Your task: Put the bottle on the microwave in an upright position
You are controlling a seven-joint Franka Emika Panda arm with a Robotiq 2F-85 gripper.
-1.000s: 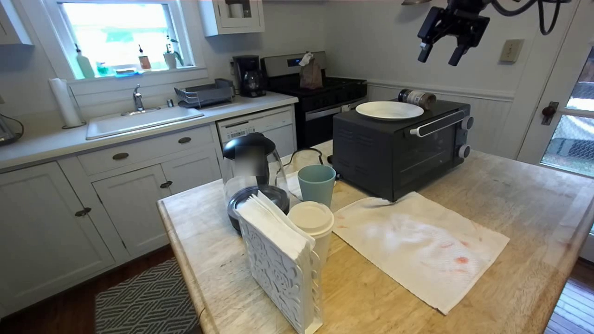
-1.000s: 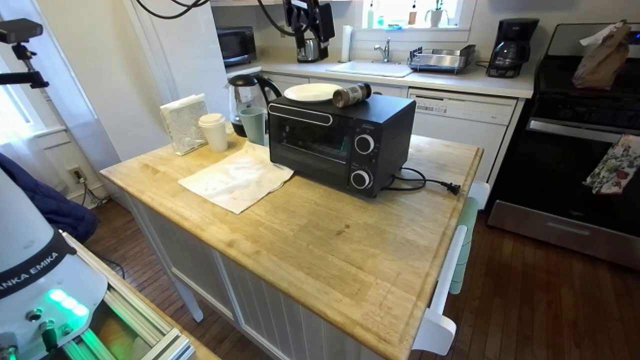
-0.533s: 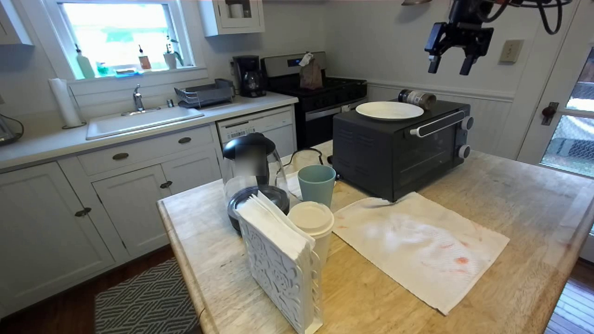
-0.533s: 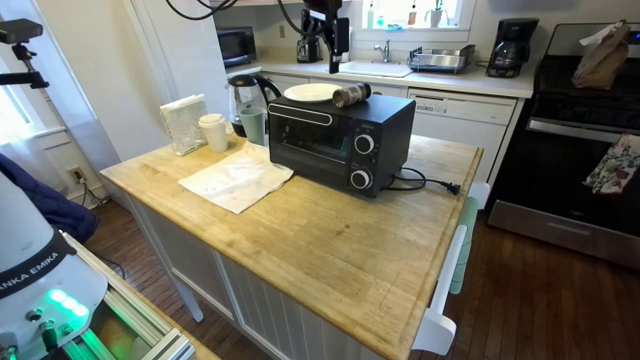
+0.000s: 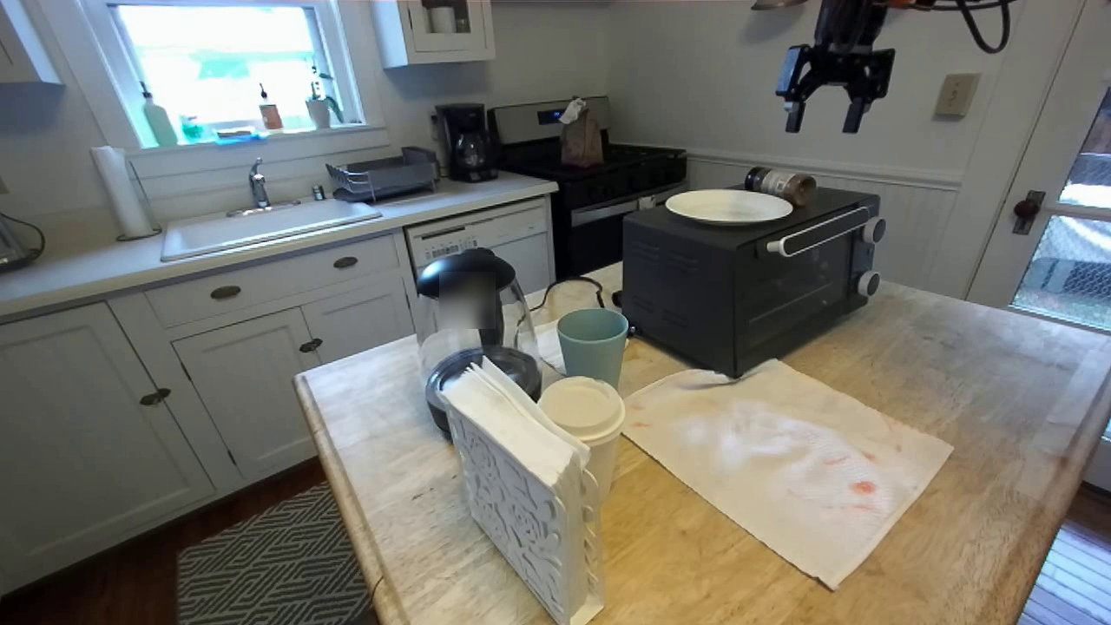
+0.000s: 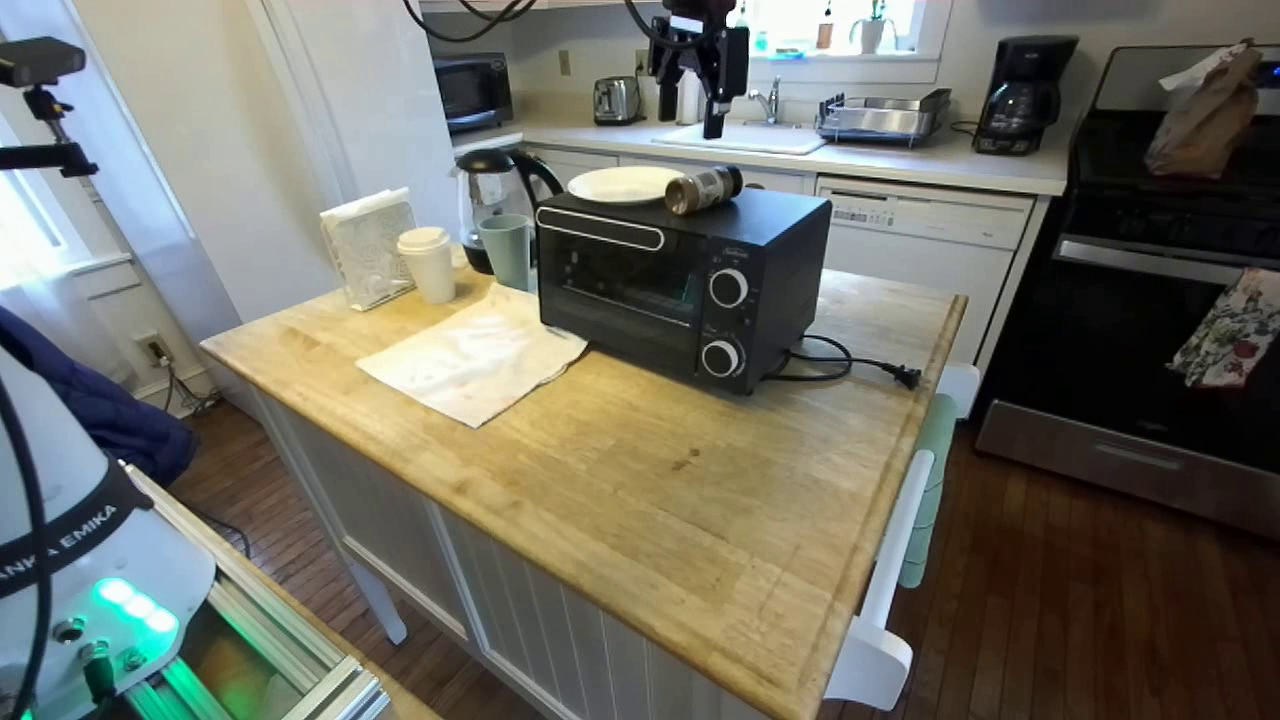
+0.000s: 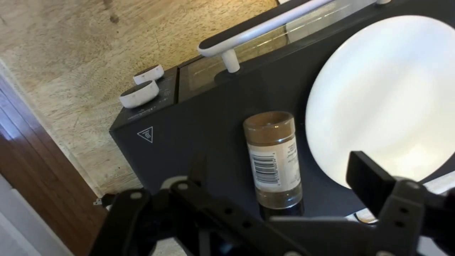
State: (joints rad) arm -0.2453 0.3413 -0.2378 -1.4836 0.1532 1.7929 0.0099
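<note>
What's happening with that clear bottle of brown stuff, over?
Black two-fingered tool open, empty, above. Bottle lying sideways on boxy black oven. Round white plate close alongside, possibly obstructing.

The toaster oven (image 5: 681, 291) is smooth and matt with glossy front glass (image 6: 625, 280); the spice jar (image 7: 279, 200) shiny, clear glass or plastic under a papery label (image 7: 266, 169); the plate (image 7: 384, 92) glossy; the island top (image 6: 650, 500) grained wood; the paper towel (image 5: 781, 469) matt, embossed.
</note>
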